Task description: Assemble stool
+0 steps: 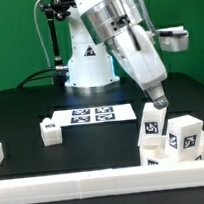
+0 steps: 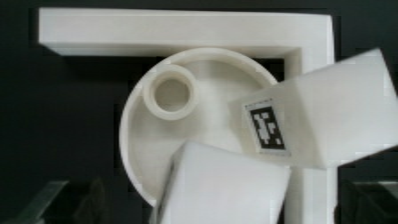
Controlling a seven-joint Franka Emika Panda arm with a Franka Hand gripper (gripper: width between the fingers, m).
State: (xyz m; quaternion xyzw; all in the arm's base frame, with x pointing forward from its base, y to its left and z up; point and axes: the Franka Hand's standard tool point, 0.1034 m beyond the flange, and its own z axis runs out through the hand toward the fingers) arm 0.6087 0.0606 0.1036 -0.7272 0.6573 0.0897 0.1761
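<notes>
You see the end effector just above the stool parts, its jaws wide apart and holding nothing. In the wrist view its dark fingers stand on both sides of one leg without touching it.

The round white plastic seat disc with a rim lies on the black surface, close inside the corner of the long white border rail. That rail closes the space around the seat on two sides.

Two white blocky plastic legs with black-and-white tags stand on the seat, a little tilted and just beside each other. These are the leg under the end effector and the second tagged leg. I cannot tell if they sit in their sockets. One round socket shows open.

The third small white leg lies well apart, to the exterior view's left of the marker board.
</notes>
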